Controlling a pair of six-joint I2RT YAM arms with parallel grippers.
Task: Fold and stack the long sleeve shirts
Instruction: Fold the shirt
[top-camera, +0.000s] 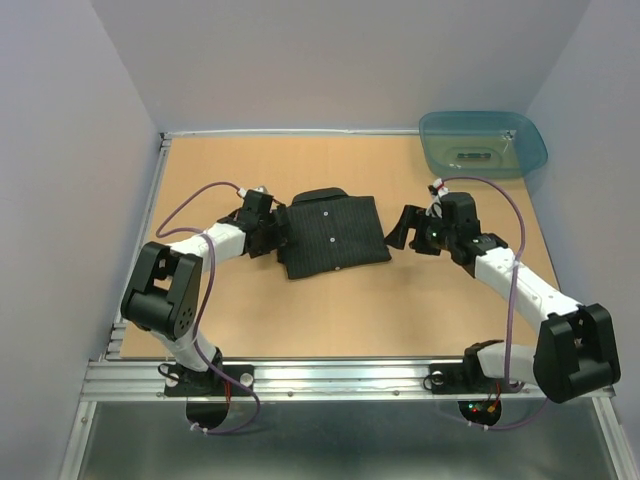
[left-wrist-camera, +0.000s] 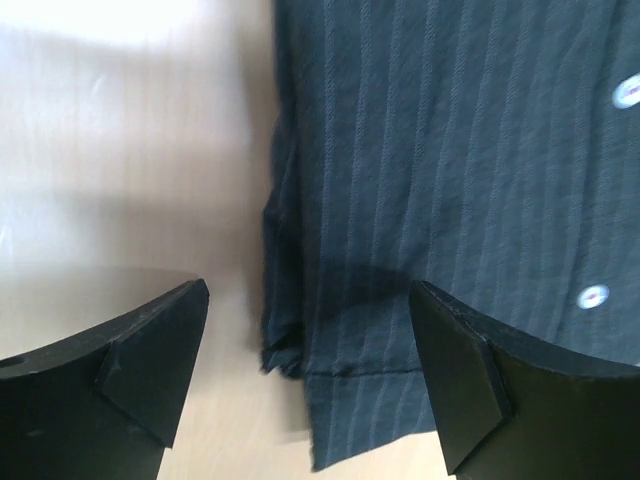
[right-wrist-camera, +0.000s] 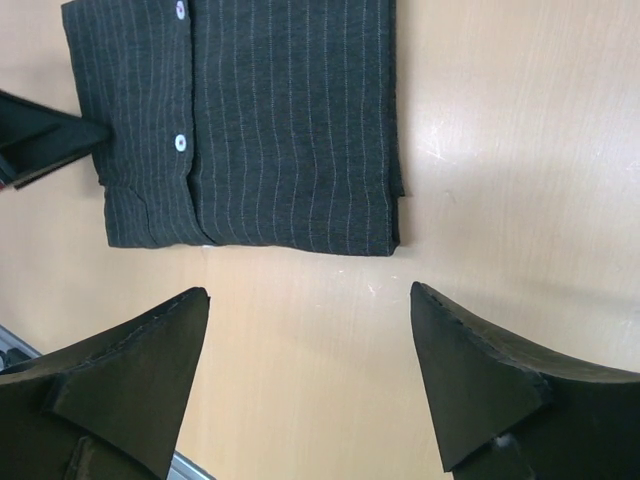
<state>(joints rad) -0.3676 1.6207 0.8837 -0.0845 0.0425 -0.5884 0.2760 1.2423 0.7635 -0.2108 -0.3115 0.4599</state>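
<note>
One folded long sleeve shirt (top-camera: 332, 234), black with thin pinstripes and small pale buttons, lies flat on the middle of the table, collar toward the far side. My left gripper (top-camera: 278, 232) is open at the shirt's left edge. In the left wrist view the shirt (left-wrist-camera: 440, 150) fills the right side, and its hem corner lies between the spread fingers of that gripper (left-wrist-camera: 308, 292), which grips nothing. My right gripper (top-camera: 401, 228) is open just right of the shirt. The right wrist view shows the shirt (right-wrist-camera: 270, 130) ahead of that gripper (right-wrist-camera: 310, 296), with bare wood between its fingers.
A teal plastic tub (top-camera: 483, 143) stands at the table's far right corner. The wooden table (top-camera: 350, 310) has a raised rim at the left and far sides and a metal rail along the near edge. The left gripper's finger (right-wrist-camera: 50, 145) pokes into the right wrist view.
</note>
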